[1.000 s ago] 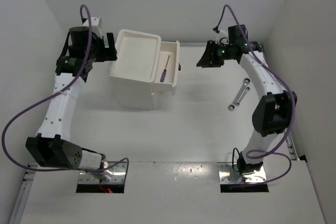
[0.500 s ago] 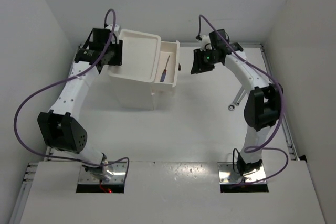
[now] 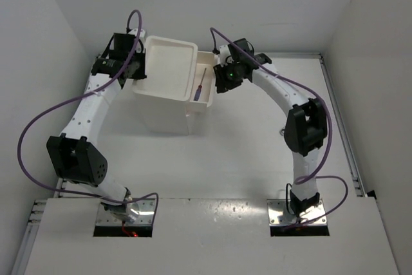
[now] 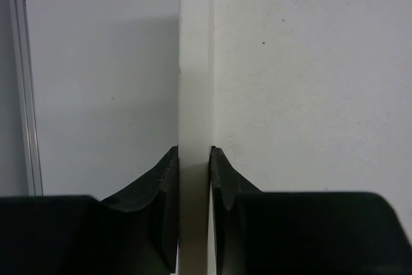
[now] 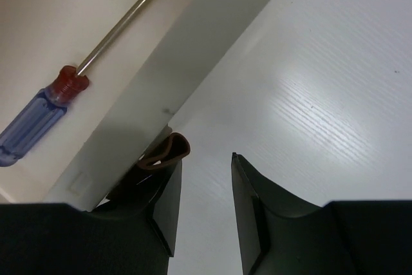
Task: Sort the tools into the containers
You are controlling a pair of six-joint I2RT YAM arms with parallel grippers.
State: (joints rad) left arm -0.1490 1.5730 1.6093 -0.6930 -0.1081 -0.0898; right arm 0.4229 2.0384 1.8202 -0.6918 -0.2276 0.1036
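The white tabletop (image 3: pixel 244 152) is carrying everything here, and the white drawer unit (image 3: pixel 161 111) is standing at its far left, with its recessed tray top (image 3: pixel 168 69) facing up. One open drawer (image 3: pixel 209 59) is sticking out of the unit's right side. The left pincer (image 3: pixel 138 69) is sitting at the left rim of the tray top. In its wrist view the left pincer (image 4: pixel 194 159) is straddling that thin white wall, one dark finger (image 4: pixel 161 188) pressing on each face, so it is clamped onto the drawer unit. The right pincer (image 3: pixel 222 82) is coming in from the other side and hovering right at the front of the open drawer. Its own camera is showing the right pincer (image 5: pixel 206 162) with its fingers apart and only bare tabletop showing in the gap. The blue-handled screwdriver (image 3: pixel 201 88) is lying flat inside the open drawer with its shaft pointing toward the back wall, just across the drawer front from the right pincer. The small brown knob (image 5: pixel 166 151) on that drawer front is peeking out just above one fingertip (image 5: pixel 168 191), off to the side of the gap rather than inside it.
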